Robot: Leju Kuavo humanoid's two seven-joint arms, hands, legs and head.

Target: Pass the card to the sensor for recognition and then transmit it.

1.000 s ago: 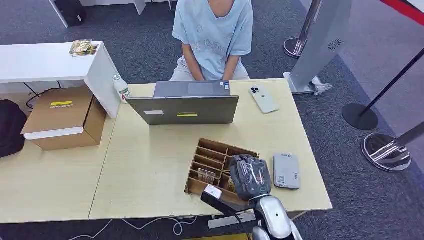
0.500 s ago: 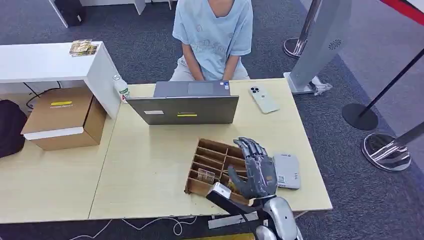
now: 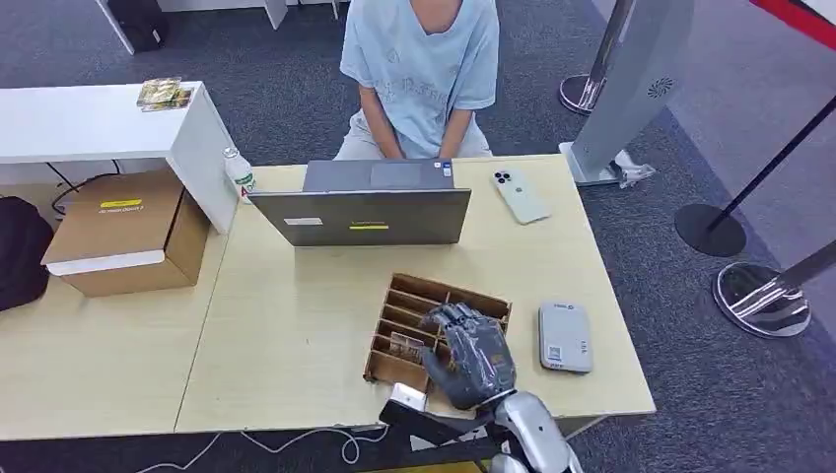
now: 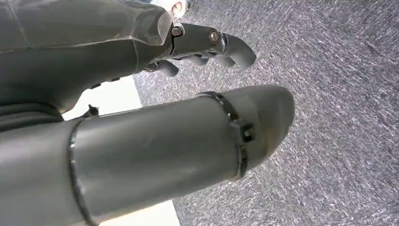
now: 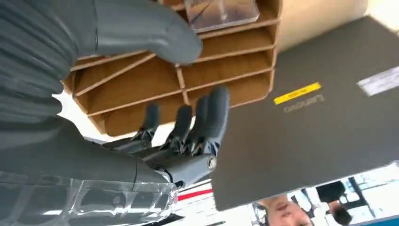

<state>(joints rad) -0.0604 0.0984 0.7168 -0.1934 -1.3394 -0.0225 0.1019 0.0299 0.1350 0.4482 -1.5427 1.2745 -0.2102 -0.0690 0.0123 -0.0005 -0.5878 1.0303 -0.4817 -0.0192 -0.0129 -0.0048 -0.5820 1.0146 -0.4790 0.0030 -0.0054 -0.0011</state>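
A wooden divided tray point(image 3: 418, 292) sits on the table's near right part. A card point(image 3: 404, 345) in a clear sleeve stands in one of its front compartments. My right hand point(image 3: 469, 355) hovers over the tray's right half, just right of the card, fingers spread and holding nothing. In the right wrist view the right hand point(image 5: 183, 136) is spread before the tray point(image 5: 226, 70), and the card point(image 5: 221, 12) lies beyond the thumb. The grey card sensor point(image 3: 565, 336) lies flat to the right of the tray. My left hand point(image 4: 155, 52) hangs over carpet, holding nothing.
An open laptop point(image 3: 365, 215) stands behind the tray, its lid back point(image 5: 306, 132) towards me, with a person point(image 3: 422, 69) seated behind it. A phone point(image 3: 520, 195) lies at the back right. A cardboard box point(image 3: 128, 232) and a bottle point(image 3: 239, 172) stand to the left.
My right hand uncurled, spread its fingers, and shifted left across the tray, away from the sensor and closer to the card. Everything on the table stayed put.
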